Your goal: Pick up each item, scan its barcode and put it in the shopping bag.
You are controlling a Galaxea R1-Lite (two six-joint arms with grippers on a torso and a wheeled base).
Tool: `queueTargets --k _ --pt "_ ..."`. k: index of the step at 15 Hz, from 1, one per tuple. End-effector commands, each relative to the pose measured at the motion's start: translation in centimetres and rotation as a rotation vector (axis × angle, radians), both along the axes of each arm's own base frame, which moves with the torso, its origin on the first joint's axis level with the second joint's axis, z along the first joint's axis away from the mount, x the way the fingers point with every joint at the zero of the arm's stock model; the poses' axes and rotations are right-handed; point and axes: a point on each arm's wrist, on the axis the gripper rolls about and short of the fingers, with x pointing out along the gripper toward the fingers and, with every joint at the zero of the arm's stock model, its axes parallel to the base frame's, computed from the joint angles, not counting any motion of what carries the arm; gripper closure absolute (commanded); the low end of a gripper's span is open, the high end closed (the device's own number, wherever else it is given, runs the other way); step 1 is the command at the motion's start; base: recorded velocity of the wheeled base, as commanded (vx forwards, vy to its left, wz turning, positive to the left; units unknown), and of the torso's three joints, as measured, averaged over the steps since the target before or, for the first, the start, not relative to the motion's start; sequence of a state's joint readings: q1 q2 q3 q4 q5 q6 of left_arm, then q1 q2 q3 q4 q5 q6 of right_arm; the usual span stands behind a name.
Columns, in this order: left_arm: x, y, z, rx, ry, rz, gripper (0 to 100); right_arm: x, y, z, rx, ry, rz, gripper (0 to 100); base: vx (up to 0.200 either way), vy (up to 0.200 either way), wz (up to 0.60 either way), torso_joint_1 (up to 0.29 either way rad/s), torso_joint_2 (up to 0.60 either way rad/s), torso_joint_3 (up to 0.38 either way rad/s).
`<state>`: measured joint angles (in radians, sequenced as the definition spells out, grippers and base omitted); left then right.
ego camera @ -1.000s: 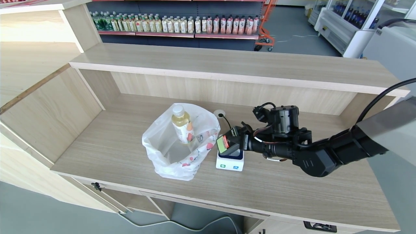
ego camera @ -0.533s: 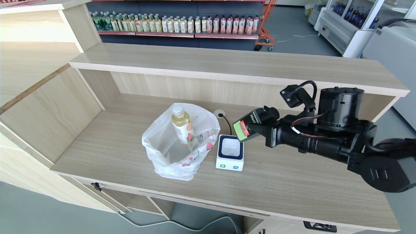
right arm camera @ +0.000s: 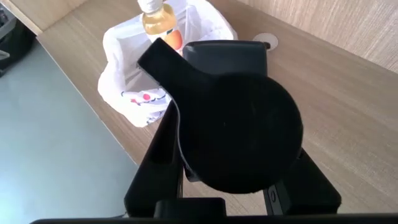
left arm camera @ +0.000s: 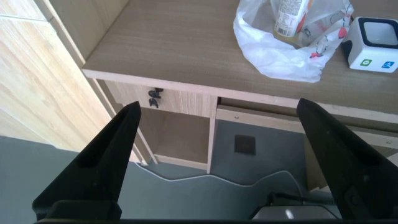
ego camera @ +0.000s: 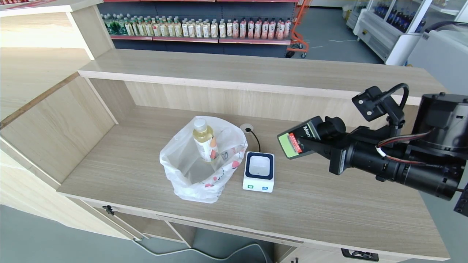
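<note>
1. Shopping bag [ego camera: 190,175], white plastic with red marks, stands open at the centre of the head view on a pale wooden bench [ego camera: 329,204]. A capped bottle [ego camera: 204,140] of yellow drink stands upright inside it.
2. Just to the right of the bag, a small white scanner [ego camera: 259,171] with a dark top window sits on the bench. A black cable [ego camera: 256,140] runs from behind it to a round hole in the bench top.
3. Right gripper [ego camera: 317,137], right of centre, hangs above the bench, higher than the scanner and to its right. It is pinching a black pump bottle, whose green end face with a red stripe points toward the left of the frame.
4. Left gripper [left arm camera: 217,109] has its fingers spread wide with nothing between them. It hangs out in front of the bench's front edge, over grey floor.
5. A raised wooden ledge [ego camera: 256,69] runs along the back of the bench. Beyond it, across the top of the frame, a shop shelf [ego camera: 201,29] holds rows of drinks bottles. Glass-fronted chillers [ego camera: 387,22] stand at the upper right.
</note>
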<state>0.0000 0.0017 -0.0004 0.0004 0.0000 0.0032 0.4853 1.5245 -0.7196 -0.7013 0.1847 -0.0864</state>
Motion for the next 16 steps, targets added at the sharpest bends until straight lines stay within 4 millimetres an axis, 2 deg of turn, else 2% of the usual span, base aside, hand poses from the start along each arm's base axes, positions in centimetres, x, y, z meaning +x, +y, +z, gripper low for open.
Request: queueTargets --k 1,4,11,14,16 --pt "0.0 0.0 0.0 0.001 -0.002 0.000 0 0.0 0.4 0.2 0.014 -0.002 0.035 100 0.000 0.200 0.00 -0.022 -0.01 0.007" --pt "0.0 0.0 0.0 0.003 -0.002 0.000 0 1.3 1.6 -0.6 0.012 0.036 0.065 100 0.000 0.200 0.00 0.014 0.01 0.001" --pt "0.0 0.0 0.0 -0.002 0.000 0.000 0 5.6 4.0 -6.1 -0.049 0.180 0.056 100 0.000 0.000 0.00 0.000 0.00 0.000" --pt "0.0 0.0 0.0 -0.002 -0.002 0.000 0 7.0 4.9 -8.1 -0.042 0.164 0.061 100 0.000 0.000 0.00 0.000 0.00 0.000" --pt "0.0 0.0 0.0 -0.002 -0.002 0.000 0 8.2 6.2 -9.5 -0.035 0.156 0.079 100 0.000 0.000 0.00 0.000 0.00 0.000"
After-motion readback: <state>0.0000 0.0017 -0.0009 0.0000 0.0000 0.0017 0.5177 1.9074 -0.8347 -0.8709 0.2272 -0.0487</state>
